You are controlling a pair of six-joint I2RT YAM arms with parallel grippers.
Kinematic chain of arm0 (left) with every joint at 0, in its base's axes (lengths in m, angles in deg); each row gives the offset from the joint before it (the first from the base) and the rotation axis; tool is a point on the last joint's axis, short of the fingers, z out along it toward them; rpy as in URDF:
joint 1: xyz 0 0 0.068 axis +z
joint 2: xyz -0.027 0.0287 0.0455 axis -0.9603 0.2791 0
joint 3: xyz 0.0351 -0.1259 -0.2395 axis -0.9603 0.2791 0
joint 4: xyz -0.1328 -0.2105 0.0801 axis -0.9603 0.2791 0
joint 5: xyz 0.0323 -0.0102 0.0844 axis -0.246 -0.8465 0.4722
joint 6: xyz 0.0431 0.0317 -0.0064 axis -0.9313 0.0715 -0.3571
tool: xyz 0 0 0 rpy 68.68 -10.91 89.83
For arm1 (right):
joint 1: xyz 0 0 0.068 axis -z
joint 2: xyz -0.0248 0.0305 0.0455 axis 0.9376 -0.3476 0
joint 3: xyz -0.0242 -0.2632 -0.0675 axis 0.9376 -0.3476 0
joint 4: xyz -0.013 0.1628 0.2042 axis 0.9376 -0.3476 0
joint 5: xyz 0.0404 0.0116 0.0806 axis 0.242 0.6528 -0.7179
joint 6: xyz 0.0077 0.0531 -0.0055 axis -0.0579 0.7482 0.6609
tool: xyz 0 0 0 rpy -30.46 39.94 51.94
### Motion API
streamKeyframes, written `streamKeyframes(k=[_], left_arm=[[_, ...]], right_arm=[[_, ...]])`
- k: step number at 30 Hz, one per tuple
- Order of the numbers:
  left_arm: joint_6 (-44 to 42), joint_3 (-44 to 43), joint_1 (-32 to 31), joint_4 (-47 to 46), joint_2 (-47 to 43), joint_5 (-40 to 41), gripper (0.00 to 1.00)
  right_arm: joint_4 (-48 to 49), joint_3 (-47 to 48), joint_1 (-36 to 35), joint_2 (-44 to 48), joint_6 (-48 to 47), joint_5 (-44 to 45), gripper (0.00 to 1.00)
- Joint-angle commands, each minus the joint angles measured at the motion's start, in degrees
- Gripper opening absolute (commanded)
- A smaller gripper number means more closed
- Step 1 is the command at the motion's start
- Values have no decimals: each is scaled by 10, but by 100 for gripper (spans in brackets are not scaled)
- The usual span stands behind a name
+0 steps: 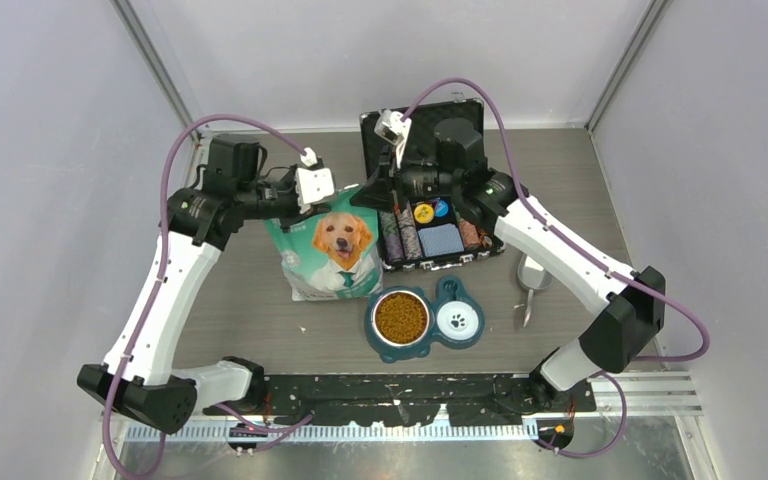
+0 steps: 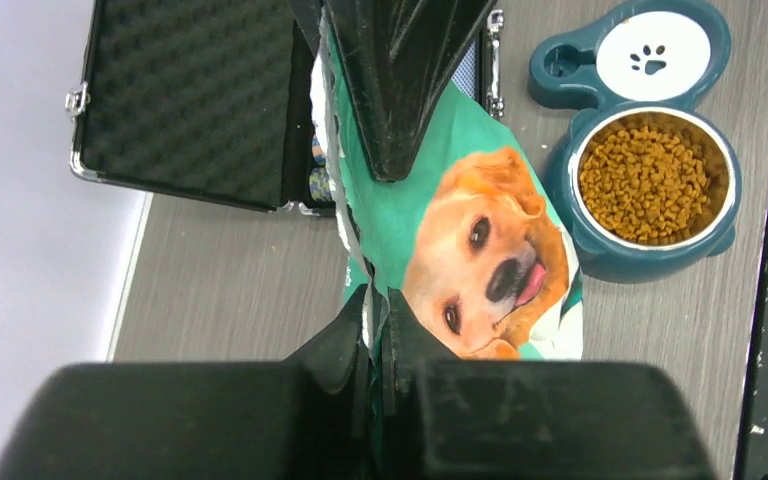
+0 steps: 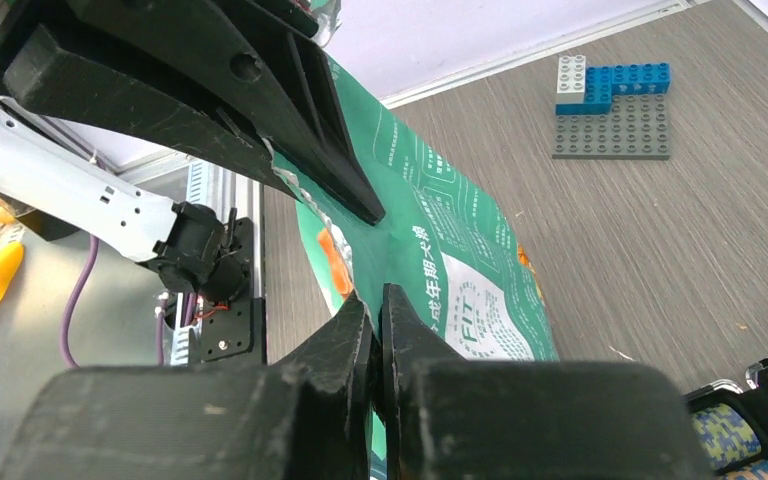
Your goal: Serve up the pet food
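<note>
The pet food is already heaped in the bowl nearest the bases, so serving is judged nearly done. Behind it, the bag is held upright, its top edge pinched by the left gripper and right gripper. Only its release seems left.

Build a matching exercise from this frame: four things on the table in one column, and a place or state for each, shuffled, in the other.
Things
1. kibble
2. dog food bag
3. metal scoop
4. poker chip case

Places or states
A. lies to the right of the teal double feeder
B. lid open, behind the feeder
C. fills the steel bowl
D. pinched at its top edge by the left claw and the right claw

Pairs: 1-C, 2-D, 3-A, 4-B
</note>
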Motion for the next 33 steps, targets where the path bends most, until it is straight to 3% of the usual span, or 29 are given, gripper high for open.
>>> streamKeyframes(k=[1, 6, 9, 12, 15, 22, 29, 33], left_arm=[[-2, 3, -2, 15, -4, 49, 0], [-1, 6, -2, 7, -15, 50, 0], [17, -5, -2, 5, -11, 44, 0], [27, -16, -3, 12, -1, 25, 0], [35, -26, -3, 24, 6, 10, 0], [34, -33, -3, 32, 12, -7, 0], [40, -43, -3, 41, 16, -26, 0], [44, -55, -2, 49, 25, -31, 0]], right_arm=[[127, 12, 9, 75, 23, -1, 5], [119, 9, 20, 72, 10, -52, 5], [61, 9, 22, 74, -75, -106, 10], [30, -10, 22, 88, -149, -100, 32], [23, -26, 22, 98, -206, -88, 43], [20, -2, 22, 72, -217, -115, 44], [-44, 19, 17, 47, -274, -113, 54], [-30, 21, 10, 40, -274, -106, 51]])
